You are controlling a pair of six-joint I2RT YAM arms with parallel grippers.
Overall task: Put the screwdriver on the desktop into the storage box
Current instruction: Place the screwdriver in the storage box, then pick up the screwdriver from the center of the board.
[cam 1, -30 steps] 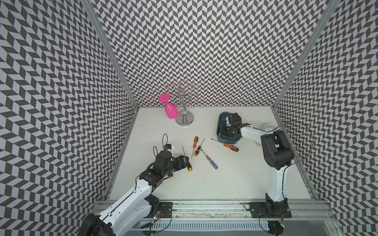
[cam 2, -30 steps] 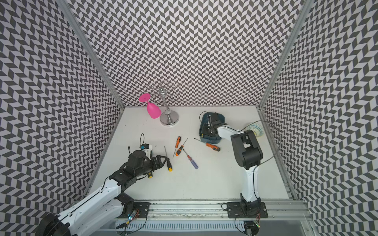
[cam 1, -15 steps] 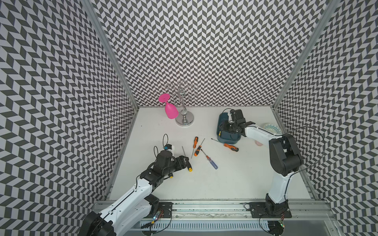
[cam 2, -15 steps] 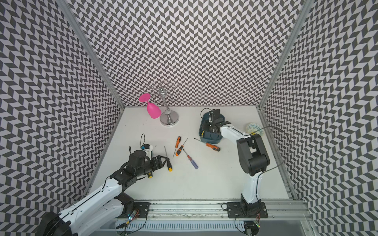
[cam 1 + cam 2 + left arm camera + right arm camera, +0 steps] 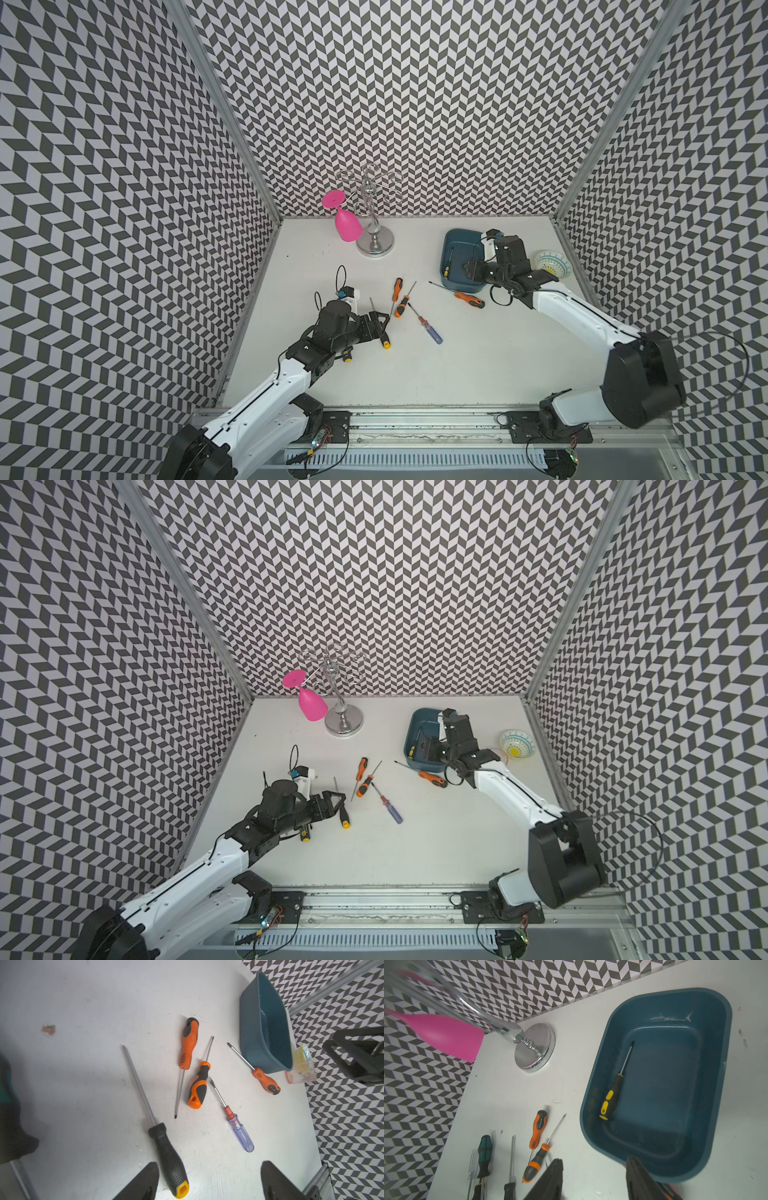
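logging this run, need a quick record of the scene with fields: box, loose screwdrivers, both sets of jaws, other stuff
box: blue storage box, one black-and-yellow screwdriver inside
desktop: several loose screwdrivers, including an orange one beside the box and a blue-handled one
left gripper: jaws open, gripping nothing, black-handled screwdriver close by one jaw
right gripper: jaws open, empty, near the box's edge
other: pink glass hanging on chrome rack, patterned bowl
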